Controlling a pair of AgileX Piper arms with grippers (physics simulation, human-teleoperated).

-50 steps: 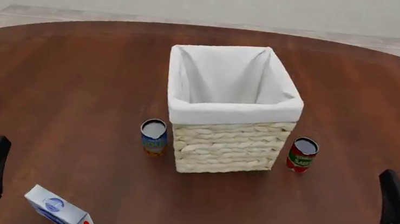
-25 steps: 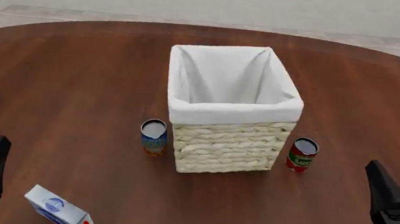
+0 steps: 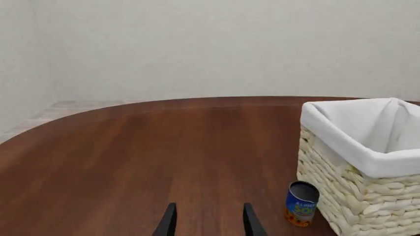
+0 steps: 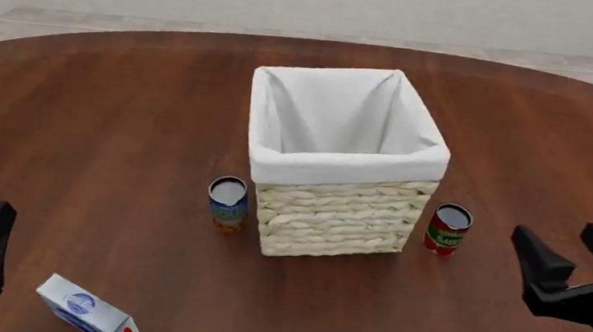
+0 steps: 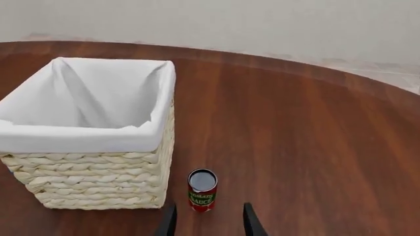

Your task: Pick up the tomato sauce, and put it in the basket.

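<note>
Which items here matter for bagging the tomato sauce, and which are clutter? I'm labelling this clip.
For the job:
- tomato sauce
- basket
- right pincer, open and nearest the sauce

Just lying about:
- blue-and-orange can
- white carton
- left pincer, idle

milk carton (image 4: 87,317) cropped by front view's bottom edge, label unreadable

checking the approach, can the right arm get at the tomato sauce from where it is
Probably yes. The tomato sauce stands upright beside the basket, on its right, with bare table between it and the open right gripper. The basket crowds only its far side.
</note>
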